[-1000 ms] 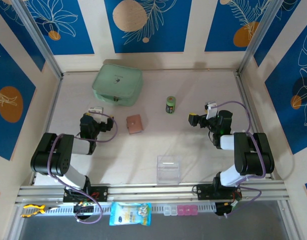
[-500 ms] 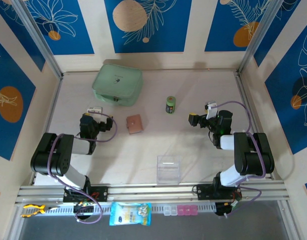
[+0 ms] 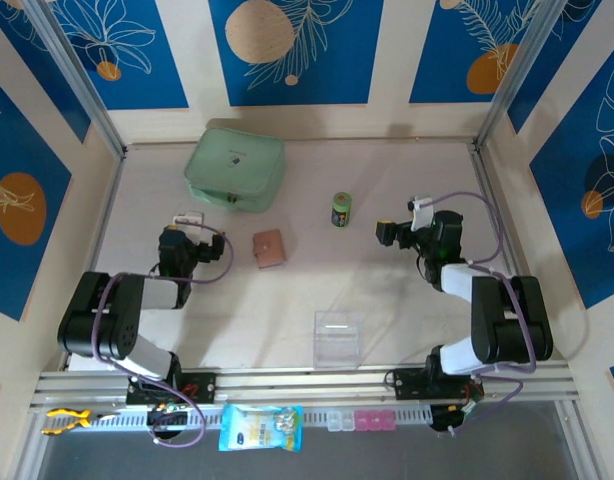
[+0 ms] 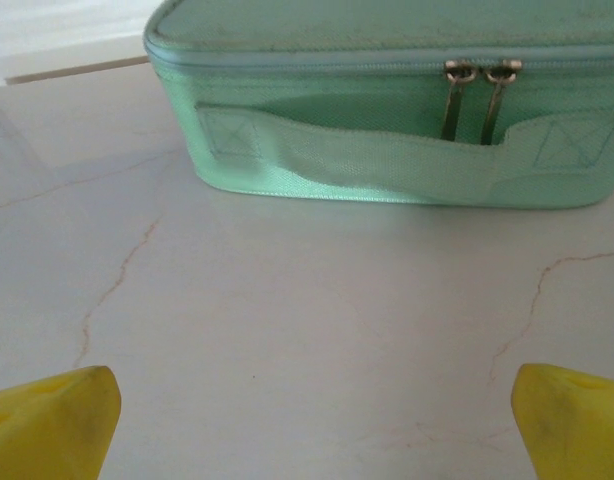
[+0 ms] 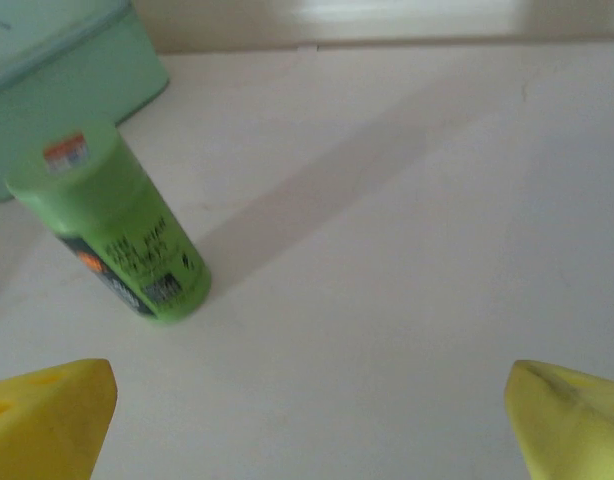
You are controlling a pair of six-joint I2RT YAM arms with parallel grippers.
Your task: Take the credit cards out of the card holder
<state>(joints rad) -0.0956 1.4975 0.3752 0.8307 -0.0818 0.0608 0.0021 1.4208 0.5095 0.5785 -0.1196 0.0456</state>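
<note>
The card holder (image 3: pixel 269 248), a small pinkish-brown wallet, lies shut and flat on the table between the two arms. The credit cards are hidden. My left gripper (image 3: pixel 190 222) is to the holder's left and points toward the far side; in the left wrist view its yellow fingertips (image 4: pixel 47 420) stand wide apart, open (image 4: pixel 322 420) over bare table. My right gripper (image 3: pixel 402 220) is well to the holder's right. In the right wrist view it is open (image 5: pixel 312 420), yellow fingertips (image 5: pixel 572 420) spread, with nothing between them.
A big mint-green case (image 3: pixel 235 168) sits at the back left, straight ahead of the left gripper (image 4: pixel 387 100). A small green-and-black cylinder (image 3: pixel 341 209) stands ahead-left of the right gripper (image 5: pixel 117 230). A clear plastic box (image 3: pixel 337 338) is near the front edge.
The right gripper has shifted a little toward the far side and left. The left gripper has edged slightly farther. Both stay open.
</note>
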